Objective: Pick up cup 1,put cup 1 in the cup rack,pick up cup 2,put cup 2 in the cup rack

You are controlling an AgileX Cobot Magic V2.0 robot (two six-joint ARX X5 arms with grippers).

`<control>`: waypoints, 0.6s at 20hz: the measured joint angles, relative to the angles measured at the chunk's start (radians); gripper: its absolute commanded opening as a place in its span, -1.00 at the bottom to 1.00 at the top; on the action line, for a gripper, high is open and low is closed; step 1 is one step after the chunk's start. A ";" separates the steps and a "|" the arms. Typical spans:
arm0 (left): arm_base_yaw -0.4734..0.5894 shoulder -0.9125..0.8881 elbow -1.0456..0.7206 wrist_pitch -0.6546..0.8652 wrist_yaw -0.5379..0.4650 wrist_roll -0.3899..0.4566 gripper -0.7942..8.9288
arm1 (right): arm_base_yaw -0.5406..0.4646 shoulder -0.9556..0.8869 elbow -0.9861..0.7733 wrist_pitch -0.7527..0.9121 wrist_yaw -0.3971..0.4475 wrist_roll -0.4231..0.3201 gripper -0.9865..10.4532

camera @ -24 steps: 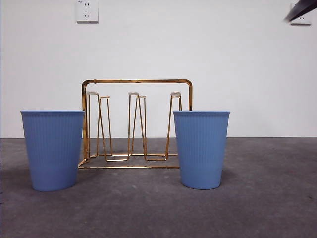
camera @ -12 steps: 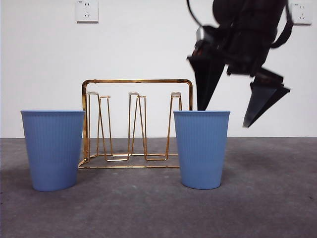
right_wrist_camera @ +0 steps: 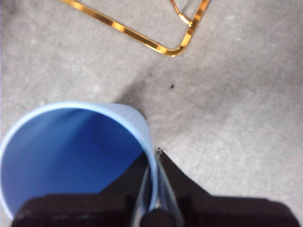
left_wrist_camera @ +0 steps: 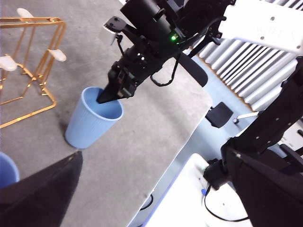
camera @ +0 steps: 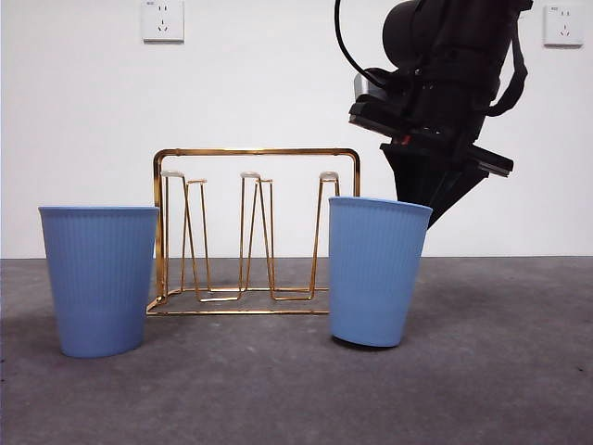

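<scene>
Two blue cups on the grey table (camera: pixel 519 389), one gold cup rack (camera: pixel 255 232) between and behind them. The cup on the rack's right (camera: pixel 377 272) is the one in play: the right gripper (camera: pixel 422 206) comes down from above and has its two black jaws pinched together on that cup's rim, one jaw inside the wall, one outside, on the side away from the rack. The cup tilts, its top leaning a little away from the rack, its base lifting on one side; whether it is fully off the table, hard to say. The right wrist view looks straight down into its blue interior, with a corner of the rack's base frame just beyond.

The second cup (camera: pixel 99 280) stands upright on the table at the rack's left end, overlapping the frame's edge in the front view.

The rack stands upright, its thin looped prongs all bare.

The left gripper (left_wrist_camera: pixel 42 194) waits well away from the rack; its jaws are open.

Two wall sockets (camera: pixel 163 19) sit high on the white wall behind the rack.
</scene>
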 measured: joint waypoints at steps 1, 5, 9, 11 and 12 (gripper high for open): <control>-0.007 0.008 0.000 0.027 0.000 -0.016 0.59 | 0.000 0.000 0.000 -0.002 0.000 -0.005 -0.85; -0.047 0.043 0.000 0.202 0.000 -0.135 0.59 | 0.000 -0.048 0.006 -0.064 0.000 -0.038 -0.85; -0.114 0.097 0.000 0.506 0.000 -0.343 0.59 | 0.000 -0.299 0.077 -0.048 -0.023 -0.058 -0.85; -0.154 0.137 0.000 0.686 -0.003 -0.459 0.59 | 0.000 -0.444 0.122 0.038 -0.049 -0.057 -0.85; -0.176 0.164 0.000 0.789 -0.016 -0.521 0.59 | 0.000 -0.518 0.138 0.097 -0.053 -0.051 -0.85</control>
